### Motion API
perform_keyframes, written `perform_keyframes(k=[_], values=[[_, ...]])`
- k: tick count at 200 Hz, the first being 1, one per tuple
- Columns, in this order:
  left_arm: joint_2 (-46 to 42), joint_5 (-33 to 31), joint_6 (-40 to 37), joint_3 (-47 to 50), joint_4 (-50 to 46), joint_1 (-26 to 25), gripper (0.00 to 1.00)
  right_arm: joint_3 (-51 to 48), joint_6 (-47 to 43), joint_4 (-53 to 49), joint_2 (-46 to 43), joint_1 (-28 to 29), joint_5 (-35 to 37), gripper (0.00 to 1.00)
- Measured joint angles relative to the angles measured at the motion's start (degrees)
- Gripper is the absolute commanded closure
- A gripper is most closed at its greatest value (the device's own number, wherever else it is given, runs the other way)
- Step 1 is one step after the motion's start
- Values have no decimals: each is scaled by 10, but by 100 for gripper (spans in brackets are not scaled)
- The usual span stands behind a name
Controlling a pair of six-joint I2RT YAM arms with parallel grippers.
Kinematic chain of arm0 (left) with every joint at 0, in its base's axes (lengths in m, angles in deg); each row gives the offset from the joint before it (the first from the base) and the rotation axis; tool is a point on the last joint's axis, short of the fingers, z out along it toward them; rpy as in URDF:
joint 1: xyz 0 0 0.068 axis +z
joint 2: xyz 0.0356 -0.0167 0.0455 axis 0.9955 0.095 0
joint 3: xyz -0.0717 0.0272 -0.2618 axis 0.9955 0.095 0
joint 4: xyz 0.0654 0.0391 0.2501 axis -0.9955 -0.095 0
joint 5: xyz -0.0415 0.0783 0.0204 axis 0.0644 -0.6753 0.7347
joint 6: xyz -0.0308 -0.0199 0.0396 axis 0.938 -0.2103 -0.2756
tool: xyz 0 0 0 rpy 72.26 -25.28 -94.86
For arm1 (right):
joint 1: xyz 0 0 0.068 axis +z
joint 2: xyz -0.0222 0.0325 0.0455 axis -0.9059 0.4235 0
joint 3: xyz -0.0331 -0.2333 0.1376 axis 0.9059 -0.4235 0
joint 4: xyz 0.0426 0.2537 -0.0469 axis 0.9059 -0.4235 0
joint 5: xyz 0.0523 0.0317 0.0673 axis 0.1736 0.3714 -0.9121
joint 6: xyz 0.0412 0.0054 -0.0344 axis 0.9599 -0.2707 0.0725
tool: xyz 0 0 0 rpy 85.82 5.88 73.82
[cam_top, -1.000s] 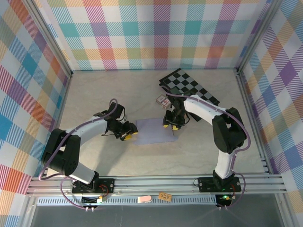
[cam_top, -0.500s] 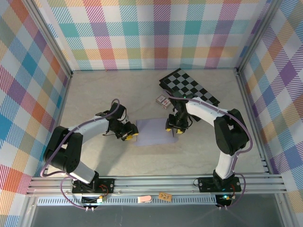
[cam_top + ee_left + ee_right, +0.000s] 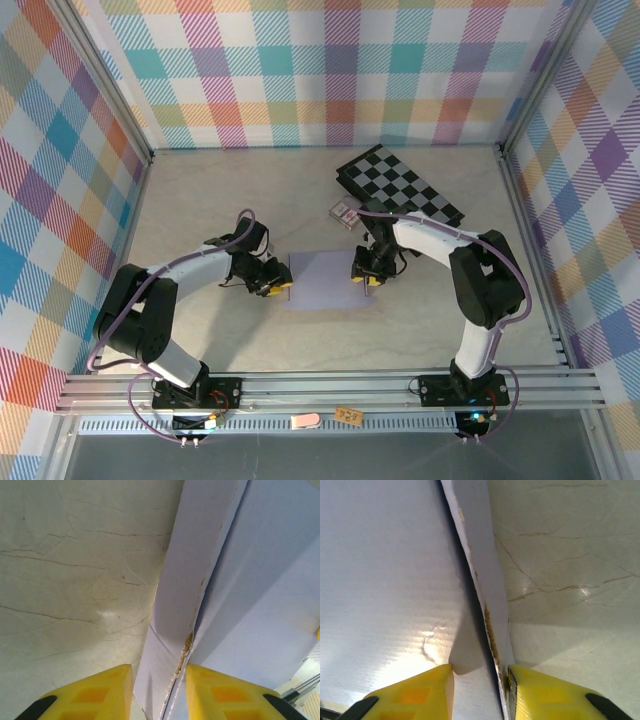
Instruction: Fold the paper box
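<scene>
Fingers (image 3: 95, 695) of the left gripper (image 3: 272, 285) are standing apart at the left edge of the paper box (image 3: 325, 280), low over the table (image 3: 200, 200). In the left wrist view the two yellow tips are straddling a narrow lavender strip that is running along that edge. The bare stone-patterned surface is lying outside the left tip and the broad lavender panel is spreading away beyond the right tip. A rough, brownish seam is running up the strip close to the right tip. Whether either pad is pressing on the card I cannot tell.

The box itself is lying flat near the middle of the table, between the two grippers, its pale face up. Just behind its far right corner a small card pack (image 3: 345, 211) is resting, apart from it.

At the box's right edge the right gripper (image 3: 367, 273) is reaching down, its fingers (image 3: 545, 692) also parted. In the right wrist view a thin raised wall of the box is passing between the tips, hugging the inner face of the right one, with the wide panel lying under the left one. Further back to the right a checkerboard (image 3: 400, 187) is sitting.
</scene>
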Motion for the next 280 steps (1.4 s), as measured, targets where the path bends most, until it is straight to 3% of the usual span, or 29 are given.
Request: perform_keyframes(k=[53, 146, 182, 210, 280], values=[[1, 1, -1, 3, 11, -3, 84, -8, -2, 9, 0, -4, -4, 80], [-3, 4, 0, 8, 22, -3, 86, -5, -11, 2, -4, -4, 0, 71], [-3, 4, 0, 8, 24, -3, 83, -4, -20, -3, -4, -8, -5, 62], [-3, 4, 1, 5, 15, -4, 73, -3, -36, -7, -4, -19, -21, 55], [-3, 4, 3, -50, -22, -4, 64, 16, -77, -13, 5, -57, -86, 46]])
